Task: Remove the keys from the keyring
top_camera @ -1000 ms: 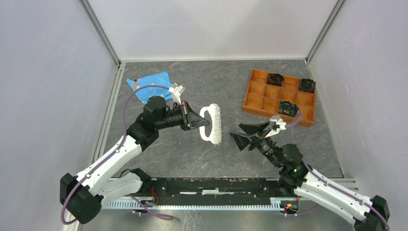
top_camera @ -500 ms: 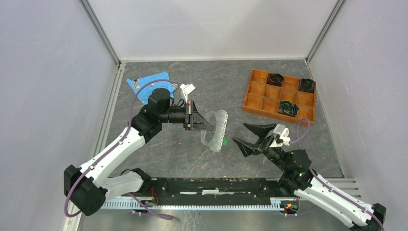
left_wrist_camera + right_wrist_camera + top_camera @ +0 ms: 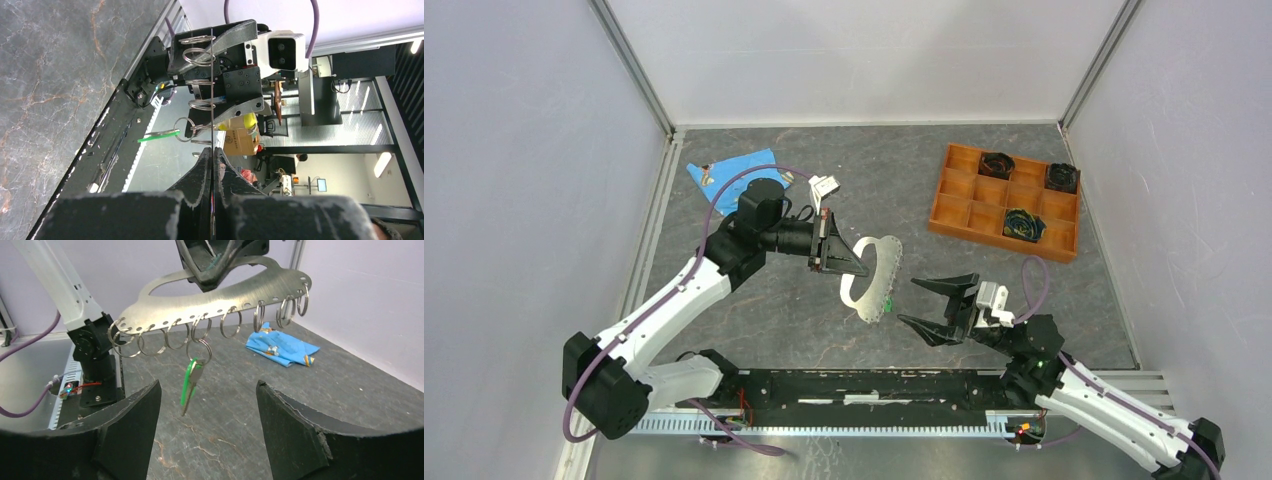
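Note:
The keyring (image 3: 874, 272) is a flat grey metal plate with an oval opening and several small split rings along one edge. My left gripper (image 3: 856, 268) is shut on its rim and holds it above the table. The plate is edge-on in the left wrist view (image 3: 212, 90) and broadside in the right wrist view (image 3: 225, 295). One key with a green head (image 3: 190, 382) hangs from a middle ring; it also shows in the top view (image 3: 890, 299). The other rings look bare. My right gripper (image 3: 207, 390) is open and empty, just short of the key, level with its tip.
An orange compartment tray (image 3: 964, 190) with dark coiled items stands at the back right. A blue cloth (image 3: 734, 180) lies at the back left, also seen in the right wrist view (image 3: 282, 347). Enclosure walls stand on three sides.
My left gripper has turned the keyring and carried it a little nearer. My right gripper has drawn back toward the near edge and turned to face the hanging green key.

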Robot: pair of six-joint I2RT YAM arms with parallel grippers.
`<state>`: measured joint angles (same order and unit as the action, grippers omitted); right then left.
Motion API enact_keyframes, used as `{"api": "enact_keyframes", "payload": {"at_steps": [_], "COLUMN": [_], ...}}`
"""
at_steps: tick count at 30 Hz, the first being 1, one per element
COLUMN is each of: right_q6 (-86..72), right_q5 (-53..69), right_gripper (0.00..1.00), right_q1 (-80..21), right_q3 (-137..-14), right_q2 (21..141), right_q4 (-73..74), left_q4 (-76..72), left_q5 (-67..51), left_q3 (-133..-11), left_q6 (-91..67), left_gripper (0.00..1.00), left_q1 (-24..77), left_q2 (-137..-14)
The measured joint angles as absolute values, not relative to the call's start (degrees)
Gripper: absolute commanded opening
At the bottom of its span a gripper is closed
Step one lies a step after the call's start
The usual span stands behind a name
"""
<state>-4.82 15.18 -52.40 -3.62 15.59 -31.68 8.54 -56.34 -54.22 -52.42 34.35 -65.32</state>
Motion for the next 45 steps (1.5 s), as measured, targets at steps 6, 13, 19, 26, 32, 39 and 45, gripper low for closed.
{"api": "enact_keyframes", "payload": {"at_steps": [6, 13, 19, 26, 32, 39, 45], "right_q6": [-5.69, -6.39, -7.49, -9.08, -9.54, -10.37, -10.17], "right_q5": [17.41, 17.98, 18.02, 18.22, 18.48, 19.59, 19.44], "right_gripper": [0.67, 0.6, 0.53, 0.48, 0.45, 0.38, 0.38], "right_q1": [-52.84, -54.02, -54.35, -54.43, -54.65, -55.07, -56.12], "right_q3": [-3.6, -3.62, -3.64, -4.12, -4.91, -5.76, -6.22], "right_q2": [19.46, 22.79, 24.36, 26.06, 26.39, 28.1, 27.33], "right_q4": [-36.27, -38.63, -40.75, -42.68, -43.38, -44.14, -43.75], "left_q4": [8.54, 8.54, 8.54, 8.64, 8.67, 9.15, 10.5], "left_q5": [-57.01, -57.08, -57.1, -57.12, -57.32, -57.3, -57.28], "left_q3": [-54.22, -54.22, -54.22, -53.98, -53.12, -52.18, -52.1], "left_q6": [-52.42, -52.42, -52.42, -52.42, -52.42, -52.38, -51.99], "left_gripper": [0.02, 0.02, 0.02, 0.02, 0.02, 0.02, 0.02], "left_q1": [34.37, 34.37, 34.52, 34.76, 35.31, 36.14, 36.18], "left_q2": [-65.54, -65.52, -64.88, -63.33, -61.87, -61.47, -61.43]}}
